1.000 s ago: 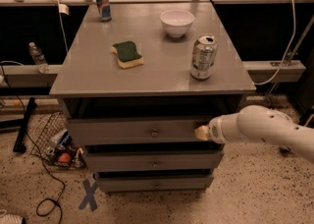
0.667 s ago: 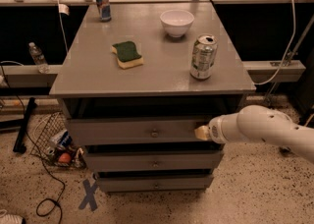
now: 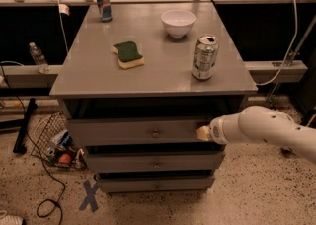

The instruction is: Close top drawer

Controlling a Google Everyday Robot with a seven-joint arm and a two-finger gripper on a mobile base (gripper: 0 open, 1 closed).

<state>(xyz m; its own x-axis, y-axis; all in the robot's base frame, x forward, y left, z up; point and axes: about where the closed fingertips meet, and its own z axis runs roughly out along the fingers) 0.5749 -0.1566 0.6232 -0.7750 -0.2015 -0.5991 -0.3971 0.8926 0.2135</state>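
The top drawer is a wide grey panel with a small round knob at its centre. It stands pulled out a little from the grey cabinet, with a dark gap above it. My gripper comes in from the right on a white arm. Its yellowish tip rests against the right part of the drawer front, to the right of the knob.
On the cabinet top stand a green-and-yellow sponge, a white bowl, a green soda can and a blue can. Two shorter drawers sit below. A wire basket and cables lie at the left.
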